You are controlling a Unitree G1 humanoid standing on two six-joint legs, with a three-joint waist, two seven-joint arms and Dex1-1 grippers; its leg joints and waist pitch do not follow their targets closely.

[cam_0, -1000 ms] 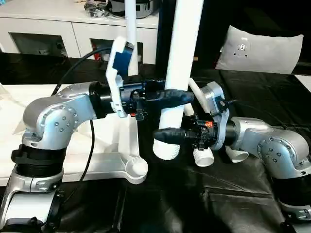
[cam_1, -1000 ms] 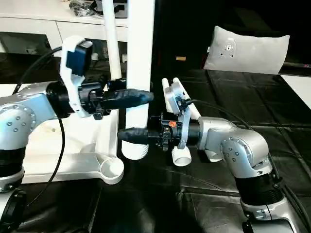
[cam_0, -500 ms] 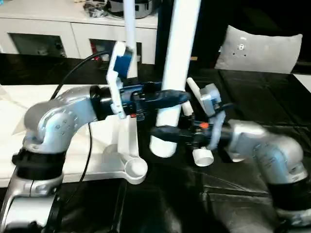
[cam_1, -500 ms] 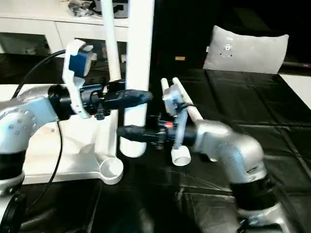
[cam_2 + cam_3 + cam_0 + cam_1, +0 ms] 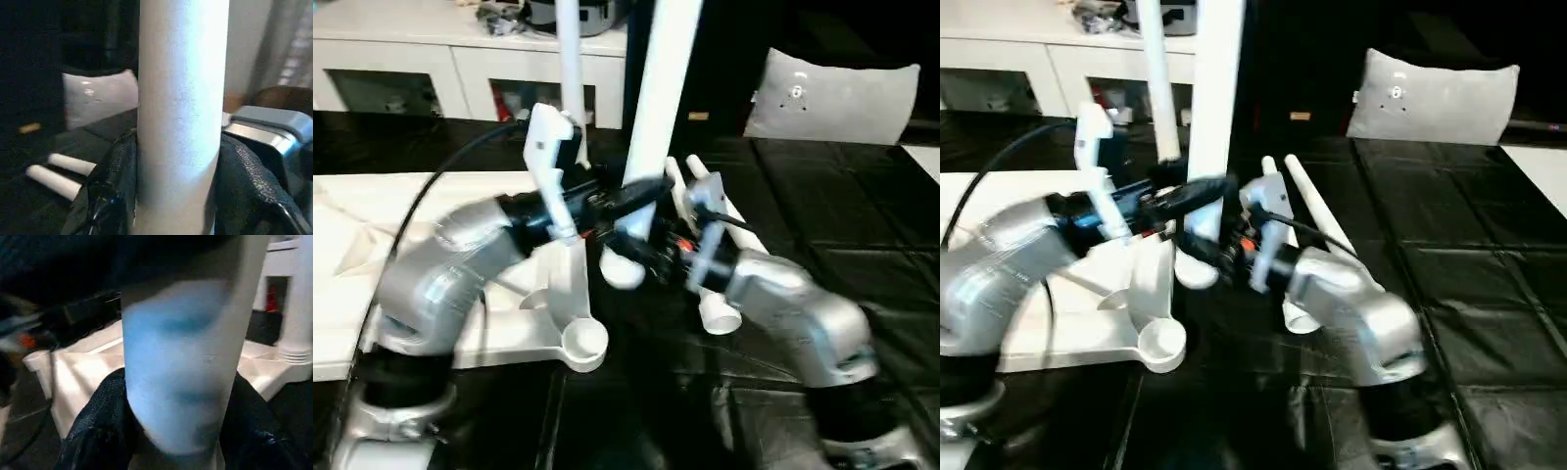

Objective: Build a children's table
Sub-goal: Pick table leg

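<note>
A long white leg [image 5: 658, 98] of the children's table stands nearly upright, tilted a little, with its lower end [image 5: 621, 273] just above the black table beside the white tabletop [image 5: 509, 354]. My left gripper [image 5: 644, 191] is shut on the leg from the left, its fingers [image 5: 105, 196] pressed to both sides. My right gripper [image 5: 628, 247] is shut on the same leg lower down, fingers [image 5: 98, 431] around it. An empty round corner socket [image 5: 585, 343] lies at the near corner. Another leg [image 5: 570, 69] stands upright in a far corner.
Two more white legs [image 5: 710, 211] lie side by side on the black table to the right of the held leg. A grey-white pillow-like bag [image 5: 842, 98] leans at the back right. White cabinets [image 5: 401, 69] run along the back left.
Both arms have carried the leg away from me and leftward; it now leans, with its lower end nearer the tabletop. The right gripper has closed slightly on it.
</note>
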